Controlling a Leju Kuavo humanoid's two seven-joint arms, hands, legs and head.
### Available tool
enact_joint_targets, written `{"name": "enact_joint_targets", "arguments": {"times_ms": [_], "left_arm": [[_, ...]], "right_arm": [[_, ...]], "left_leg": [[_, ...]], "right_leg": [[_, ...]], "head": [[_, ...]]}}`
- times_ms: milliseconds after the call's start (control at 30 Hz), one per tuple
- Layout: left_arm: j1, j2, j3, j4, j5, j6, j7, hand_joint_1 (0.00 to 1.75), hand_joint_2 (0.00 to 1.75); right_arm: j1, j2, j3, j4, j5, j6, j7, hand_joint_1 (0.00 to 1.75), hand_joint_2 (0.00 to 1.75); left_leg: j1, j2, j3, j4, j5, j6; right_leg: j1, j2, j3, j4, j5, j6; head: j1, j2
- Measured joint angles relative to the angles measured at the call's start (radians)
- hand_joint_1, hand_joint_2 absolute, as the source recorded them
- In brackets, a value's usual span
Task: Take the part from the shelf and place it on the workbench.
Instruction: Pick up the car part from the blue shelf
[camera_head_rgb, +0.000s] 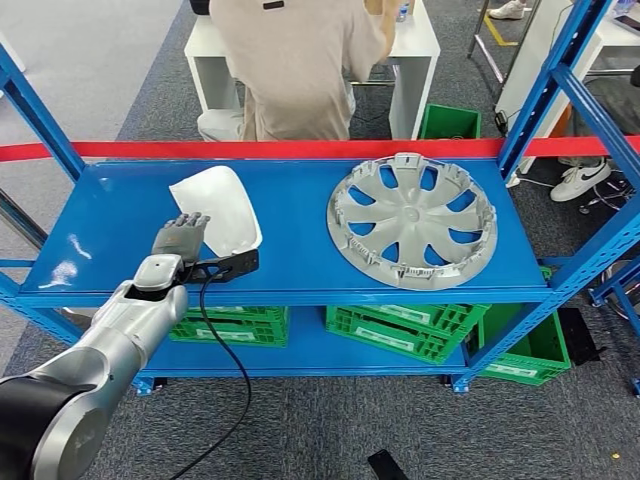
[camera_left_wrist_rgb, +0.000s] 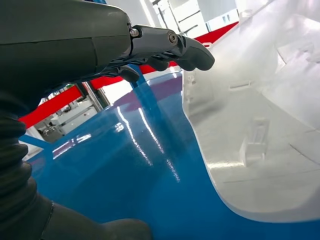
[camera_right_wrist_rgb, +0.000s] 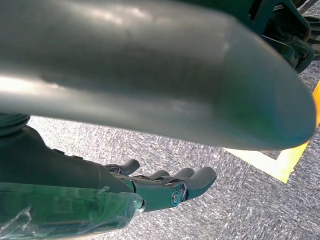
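L hand (camera_head_rgb: 180, 238): fingers straight and spread, holds nothing; tips at near-left edge of white part (camera_head_rgb: 219, 208), contact unclear.
R hand (camera_right_wrist_rgb: 166, 187): fingers straight, slightly apart, empty, over grey carpet.
Part: flat on blue shelf (camera_head_rgb: 121, 225), left half.
Room: hubcap (camera_head_rgb: 411, 220) well apart to the right; bare shelf left of hand.

The part (camera_head_rgb: 219, 207) is a white, glossy plastic shell, rounded at one end and broad at the other, with a curved outline. It lies flat on the blue shelf (camera_head_rgb: 113, 230), on the shelf's left half, toward 10 o'clock from the shelf's middle. In the left wrist view its hollow inner side (camera_left_wrist_rgb: 264, 125) faces up, showing small moulded clips and ribs, and its edge rests on the shelf surface.
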Motion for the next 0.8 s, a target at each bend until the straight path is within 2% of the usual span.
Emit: {"name": "enact_joint_targets", "arguments": {"times_ms": [467, 800], "left_arm": [[0.006, 0.013, 0.0, 0.0, -0.017, 0.045, 0.006, 0.0, 1.75], [0.006, 0.036, -0.001, 0.0, -0.043, 0.041, 0.026, 0.0, 1.75]], "right_arm": [[0.0, 0.002, 0.0, 0.0, 0.003, -0.001, 0.0, 0.0, 0.0], [0.0, 0.003, 0.0, 0.0, 0.004, -0.002, 0.0, 0.0, 0.0]], "left_leg": [[0.0, 0.0, 0.0, 0.0, 0.0, 0.0], [0.0, 0.0, 0.0, 0.0, 0.0, 0.0]], "right_leg": [[0.0, 0.0, 0.0, 0.0, 0.0, 0.0], [0.0, 0.0, -0.001, 0.0, 0.0, 0.0]], "head": [[0.0, 0.0], [0.0, 0.0]]}}
